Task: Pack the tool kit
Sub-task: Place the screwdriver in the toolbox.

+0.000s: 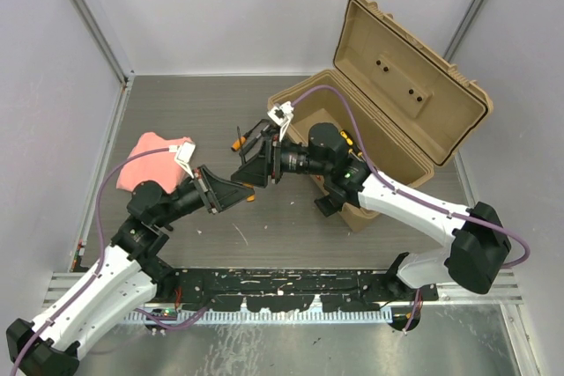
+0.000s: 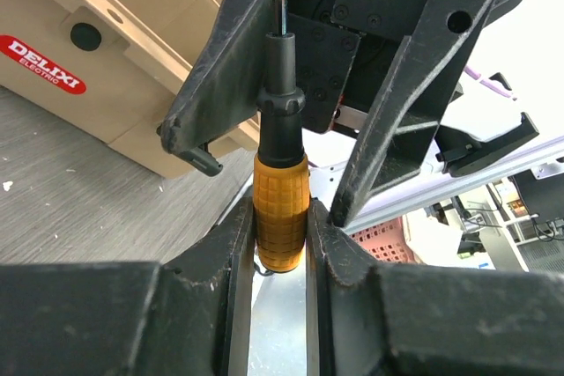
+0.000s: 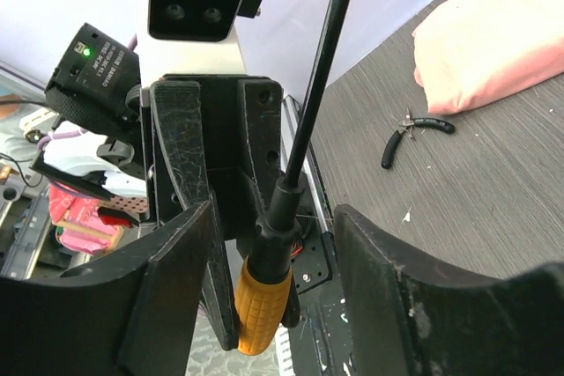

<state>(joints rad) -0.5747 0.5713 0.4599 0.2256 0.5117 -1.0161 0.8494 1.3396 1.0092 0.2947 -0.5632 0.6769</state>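
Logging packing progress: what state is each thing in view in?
Large tan ribbed plastic case: lid open.
Orange-handled screwdriver: held in the air, unpacked.
Left gripper: shut on the screwdriver's handle.
Right gripper: open, straddling the screwdriver.
Black-handled pliers: lying on the table.
Pink folded cloth: lying on the table.

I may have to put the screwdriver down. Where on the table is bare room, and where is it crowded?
Bare: the far table between the pink cloth and the open case, behind the pliers; also the near strip along the black rail. Crowded: the centre, where left end effector and right end effector meet at the screwdriver.
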